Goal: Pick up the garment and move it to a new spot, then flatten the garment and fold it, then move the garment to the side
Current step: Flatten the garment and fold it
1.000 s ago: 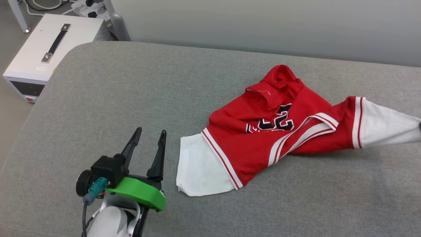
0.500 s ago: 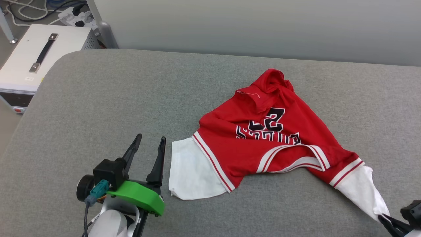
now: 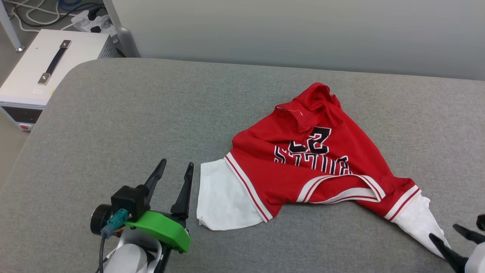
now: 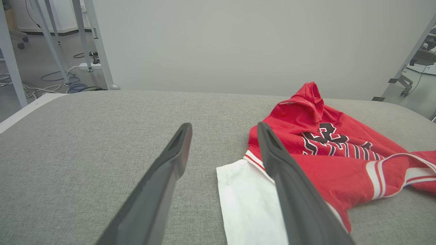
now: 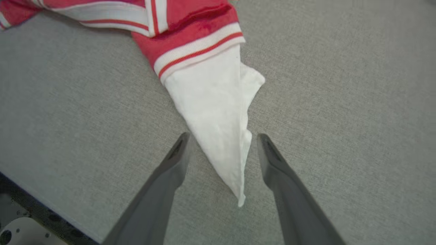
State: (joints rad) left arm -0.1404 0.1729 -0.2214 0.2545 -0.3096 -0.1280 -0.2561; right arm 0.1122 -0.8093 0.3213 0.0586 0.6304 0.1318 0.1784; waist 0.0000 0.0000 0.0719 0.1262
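Crumpled red white-sleeved jersey T-shirt (image 3: pixel 303 167), flanked by spread-fingered left gripper (image 3: pixel 176 163) and right gripper (image 5: pixel 223 136), was judged best flattened by sleeves (image 3: pixel 223 197) drawn toward nine and three o'clock.

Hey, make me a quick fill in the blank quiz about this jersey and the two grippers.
1. The garment lies crumpled on a ____ cushioned surface.
2. Its short sleeves are ____.
3. The right gripper has ____ jaws, with a sleeve tip between them.
4. The left gripper holds ____.
Missing words: grey; white; open; nothing.
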